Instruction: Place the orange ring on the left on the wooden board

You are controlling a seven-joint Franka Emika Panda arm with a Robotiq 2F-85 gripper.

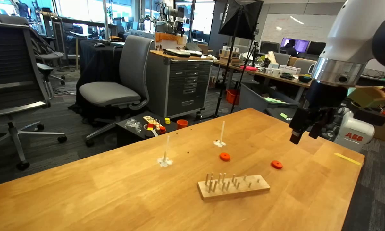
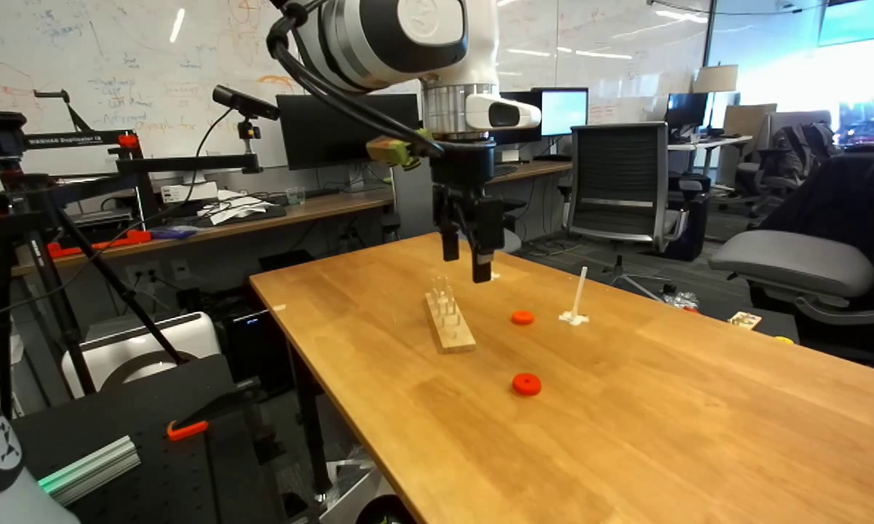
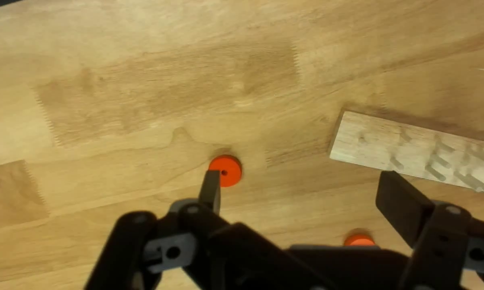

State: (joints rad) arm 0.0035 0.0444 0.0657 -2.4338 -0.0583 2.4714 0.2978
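Two matching orange rings lie flat on the tabletop; the frames do not settle which is the left one. One orange ring [image 1: 277,165] [image 2: 527,384] [image 3: 228,166] lies beyond the short-peg end of the wooden board. The second orange ring [image 1: 224,156] [image 2: 522,317] [image 3: 359,240] lies beside the board's long side, partly hidden by the gripper body in the wrist view. The pale wooden board [image 1: 237,192] [image 2: 454,342] [image 3: 381,129] has rows of upright pegs and no ring on it. My gripper [image 1: 304,135] [image 2: 467,263] [image 3: 301,179] is open and empty, well above the table.
Two thin upright sticks [image 1: 222,132] [image 1: 167,149] stand on the wooden tabletop [image 1: 115,192], taped at their feet. One stick [image 2: 578,292] also shows in an exterior view. A yellow tape strip [image 1: 347,158] lies near the table edge. A low black stand with small parts is beyond the table.
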